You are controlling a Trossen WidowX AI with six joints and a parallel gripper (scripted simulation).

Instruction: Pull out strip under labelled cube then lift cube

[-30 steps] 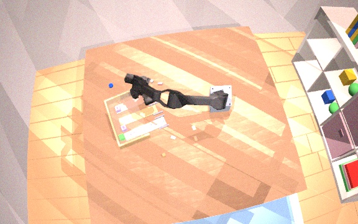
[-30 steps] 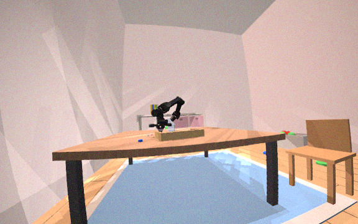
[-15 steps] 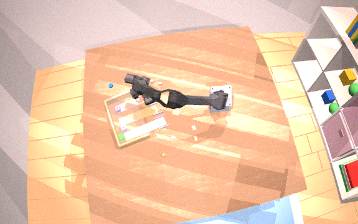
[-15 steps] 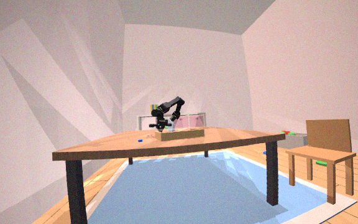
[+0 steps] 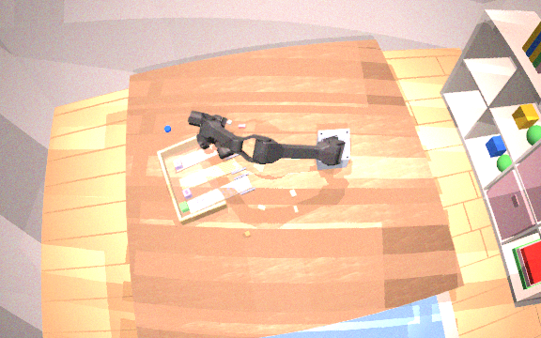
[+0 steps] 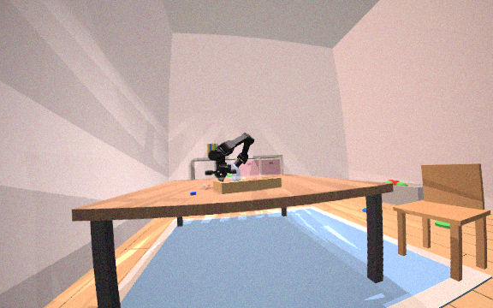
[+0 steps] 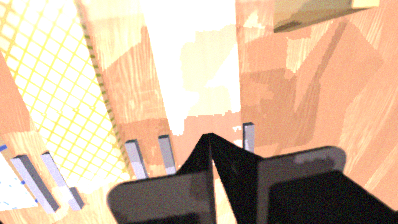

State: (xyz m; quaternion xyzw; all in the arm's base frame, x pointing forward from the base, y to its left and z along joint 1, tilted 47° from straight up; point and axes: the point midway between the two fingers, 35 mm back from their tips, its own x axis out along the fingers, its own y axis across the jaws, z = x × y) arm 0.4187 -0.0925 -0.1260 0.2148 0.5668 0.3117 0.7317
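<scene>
The black robot hand (image 5: 211, 136) (image 6: 222, 177) (image 7: 208, 138) is low, over by the far side of the tan tray (image 5: 169, 188) (image 6: 246, 185). Its two fingers are together, with nothing in between them. The arm (image 5: 294, 151) (image 6: 234, 143) reaches left across the wooden table (image 5: 261, 268) (image 6: 238, 203) from its pale base plate (image 5: 347, 133).

Seen from above, three little blocks are at the left side of the tray. There is a pale far block (image 5: 178, 164), a pale middle block (image 5: 187, 192) and a green block (image 5: 184, 207) nearest. The cube with the label must be one of the small ones, but they are too tiny to read — I cannot tell which.

From the hand you can see a plain white strip (image 7: 205, 65) just past the fingertips. To its left is a strip with yellow criss-cross lines (image 7: 65, 95). At the left edge is a bit of a strip with blue dots (image 7: 12, 187). Small gray bars (image 7: 167, 155) stand beside the strip ends.

A tiny blue thing (image 5: 167, 129) (image 6: 193, 193) is on the table, left of the hand — outside the tray. A small orange block (image 5: 247, 234) lies on the near side, outside the tray too.
</scene>
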